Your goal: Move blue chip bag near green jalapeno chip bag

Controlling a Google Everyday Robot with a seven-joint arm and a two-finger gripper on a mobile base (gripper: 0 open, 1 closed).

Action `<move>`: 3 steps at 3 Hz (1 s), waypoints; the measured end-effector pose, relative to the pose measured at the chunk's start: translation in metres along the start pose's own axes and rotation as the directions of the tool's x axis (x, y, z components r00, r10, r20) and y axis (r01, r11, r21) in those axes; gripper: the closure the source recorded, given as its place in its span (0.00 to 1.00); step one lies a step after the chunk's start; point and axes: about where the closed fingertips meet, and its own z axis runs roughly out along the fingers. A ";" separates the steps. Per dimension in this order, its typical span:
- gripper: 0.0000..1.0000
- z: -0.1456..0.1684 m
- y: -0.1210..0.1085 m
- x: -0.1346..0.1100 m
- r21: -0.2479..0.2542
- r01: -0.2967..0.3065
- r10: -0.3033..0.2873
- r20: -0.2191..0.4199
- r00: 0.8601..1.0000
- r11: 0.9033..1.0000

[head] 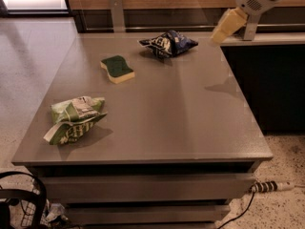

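Note:
The blue chip bag point(168, 43) lies at the far middle of the grey table point(157, 109), dark navy with white lettering. The green jalapeno chip bag point(74, 118) lies near the table's front left corner, light green and wrinkled. My gripper point(226, 26) hangs in the air at the upper right, above the table's far right corner and to the right of the blue bag. It touches nothing and holds nothing.
A dark green and yellow sponge point(117, 68) lies between the two bags, left of centre. A dark counter point(267, 39) adjoins the table on the right. Cables and a power strip point(269, 187) lie on the floor at the front.

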 end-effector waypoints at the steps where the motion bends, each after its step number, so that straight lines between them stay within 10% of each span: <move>1: 0.00 0.081 -0.013 -0.021 -0.014 -0.042 0.042 0.004 0.999 0.999; 3: 0.00 0.157 -0.012 -0.030 -0.083 -0.101 0.105 0.036 0.994 0.991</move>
